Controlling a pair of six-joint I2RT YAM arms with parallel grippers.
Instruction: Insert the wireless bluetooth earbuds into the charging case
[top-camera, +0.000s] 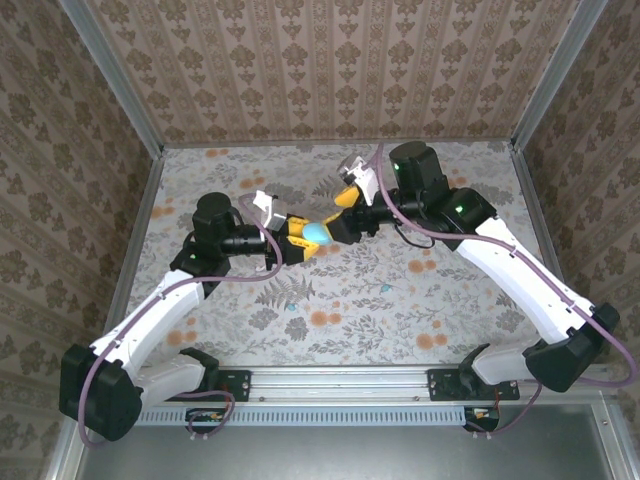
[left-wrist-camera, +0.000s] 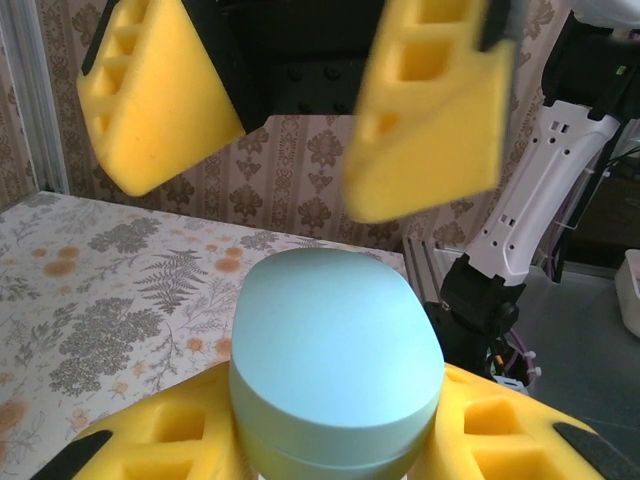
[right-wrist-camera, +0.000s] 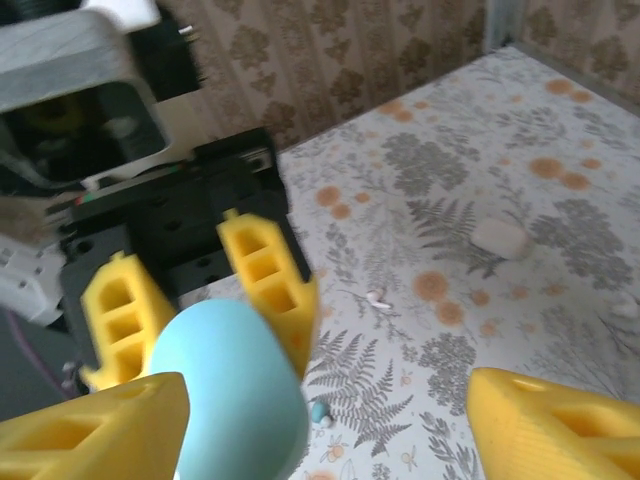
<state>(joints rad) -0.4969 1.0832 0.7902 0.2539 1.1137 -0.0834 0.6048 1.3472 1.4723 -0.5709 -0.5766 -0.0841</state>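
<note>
Left wrist: smooth teal chrg case (left-wrist-camera: 335, 360)

The right gripper (right-wrist-camera: 330, 395) has its two yellow fingers (right-wrist-camera: 95, 430) at the bottom corners, wide apart, and nothing is clamped between them. Just beside the finger on the left side of the view is a teal case (right-wrist-camera: 235, 390), smooth and rounded. The left gripper (right-wrist-camera: 200, 325) holds this case between its own yellow fingers, one on each side, with its black body behind. On the flowered table (right-wrist-camera: 520, 130) lie a white earbud (right-wrist-camera: 378, 297), a teal earbud (right-wrist-camera: 318, 410) lower down, and a white case (right-wrist-camera: 503, 238) further right.
</note>
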